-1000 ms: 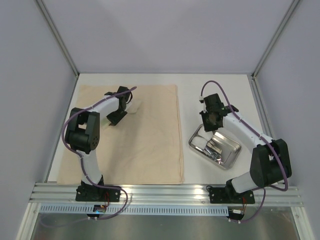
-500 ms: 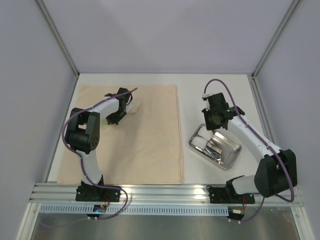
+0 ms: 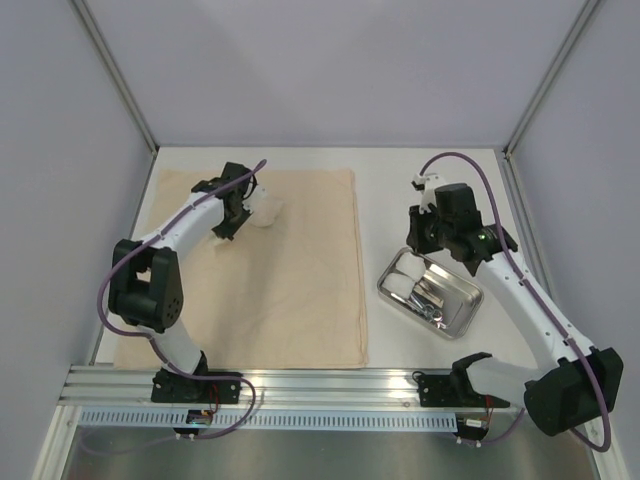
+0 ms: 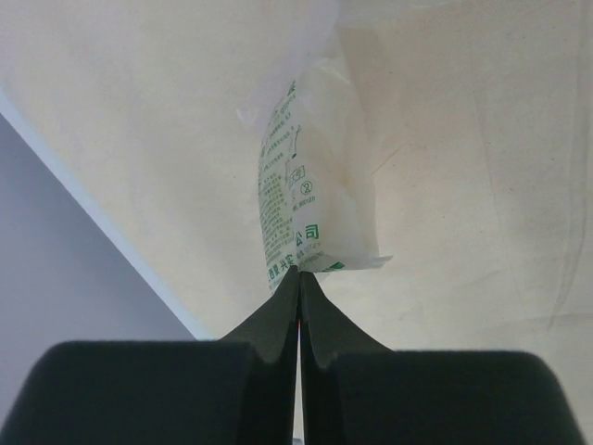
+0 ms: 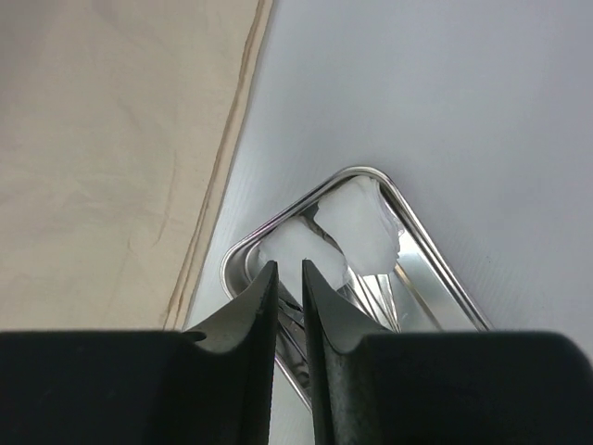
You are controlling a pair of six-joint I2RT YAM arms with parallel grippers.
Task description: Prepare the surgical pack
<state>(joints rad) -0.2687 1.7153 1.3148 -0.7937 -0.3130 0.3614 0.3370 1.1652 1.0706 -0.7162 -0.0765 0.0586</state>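
Note:
A beige cloth sheet (image 3: 290,280) lies flat on the left half of the table. My left gripper (image 3: 243,207) is over its far part, shut on the edge of a white gauze packet (image 4: 310,195) with green print; the packet (image 3: 263,208) sticks out past the fingertips. To the right of the cloth rests a shiny steel tray (image 3: 467,312) holding white gauze (image 3: 400,285) and metal instruments (image 3: 432,300). My right gripper (image 3: 424,240) hangs above the tray's far left end. Its jaws stand a narrow gap apart with nothing between them; beyond the gripper (image 5: 285,264) show the gauze (image 5: 357,222) and the tray rim (image 5: 435,271).
Grey walls with metal corner posts (image 3: 120,85) close in the table on three sides. An aluminium rail (image 3: 330,385) carrying both arm bases runs along the near edge. The cloth's right hem (image 5: 222,176) runs close to the tray.
My left gripper has shut on the gauze packet and shifted slightly toward the far edge. The right arm has stretched out, its gripper drawing back from the tray upward and slightly toward the far edge.

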